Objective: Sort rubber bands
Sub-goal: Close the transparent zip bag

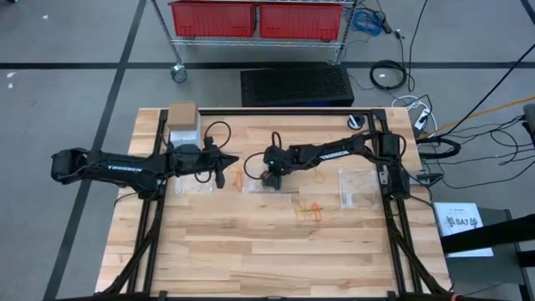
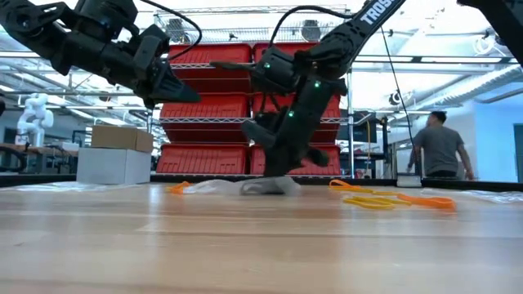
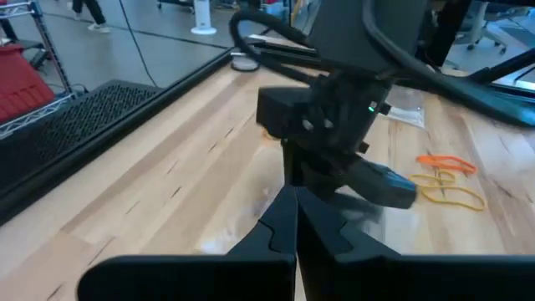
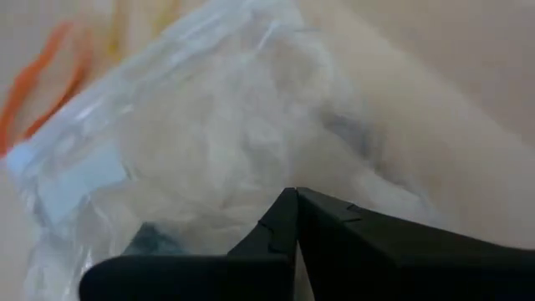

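A crumpled clear plastic bag [image 1: 269,186] [image 2: 263,186] [image 4: 209,125] lies mid-table with something dark showing inside it. My right gripper [image 1: 270,176] [image 2: 274,173] [image 4: 297,192] slants down onto it, fingers shut. Loose orange and pale yellow rubber bands [image 1: 309,211] [image 2: 392,200] [image 3: 447,180] lie on the wood nearer the front. An orange band [image 1: 236,178] [image 4: 50,75] lies just left of the bag. My left gripper [image 1: 221,176] [image 2: 189,95] [image 3: 295,191] hangs shut in the air left of the bag, nothing visible between its fingers. My right gripper comes at the bag from above, slanting from the table's right side. Its shut fingertips [image 4: 280,213] meet the bag's bunched top [image 2: 268,181]. Whether a layer of plastic is caught between them, I cannot tell. The bag rests on the table.
Two more clear bags lie flat, one at the right [image 1: 358,186] and one at the left [image 1: 191,188]. A cardboard box on a white box [image 1: 183,123] [image 2: 116,153] stands at the far left corner. A black frame [image 1: 284,112] edges the table. A person [image 2: 441,147] stands in the room beyond.
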Tool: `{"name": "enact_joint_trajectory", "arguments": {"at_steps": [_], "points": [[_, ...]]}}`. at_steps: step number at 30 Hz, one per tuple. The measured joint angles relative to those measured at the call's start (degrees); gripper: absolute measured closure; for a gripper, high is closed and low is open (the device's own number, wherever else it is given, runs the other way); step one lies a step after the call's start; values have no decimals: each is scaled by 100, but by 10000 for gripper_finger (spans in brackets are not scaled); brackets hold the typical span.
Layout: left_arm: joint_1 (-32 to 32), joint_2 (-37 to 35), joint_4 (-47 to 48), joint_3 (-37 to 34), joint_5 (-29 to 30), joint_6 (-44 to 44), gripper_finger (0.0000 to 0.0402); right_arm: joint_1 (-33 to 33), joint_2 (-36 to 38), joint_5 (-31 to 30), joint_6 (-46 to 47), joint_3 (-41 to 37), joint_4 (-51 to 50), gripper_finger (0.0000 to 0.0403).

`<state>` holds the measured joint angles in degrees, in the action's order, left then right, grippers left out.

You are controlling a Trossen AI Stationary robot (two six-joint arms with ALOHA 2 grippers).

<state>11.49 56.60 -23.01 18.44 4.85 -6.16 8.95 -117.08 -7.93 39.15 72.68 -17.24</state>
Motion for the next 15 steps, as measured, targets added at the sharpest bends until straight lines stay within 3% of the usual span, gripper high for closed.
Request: {"name": "enact_joint_trajectory", "arguments": {"at_steps": [6,15], "points": [[0,0,-1,0,19,-161,400,-459,77,-1031,1690,-111,-209,403],[0,-1,-76,0,21,-306,400,-1050,275,-1660,2750,-137,-555,403]]}}
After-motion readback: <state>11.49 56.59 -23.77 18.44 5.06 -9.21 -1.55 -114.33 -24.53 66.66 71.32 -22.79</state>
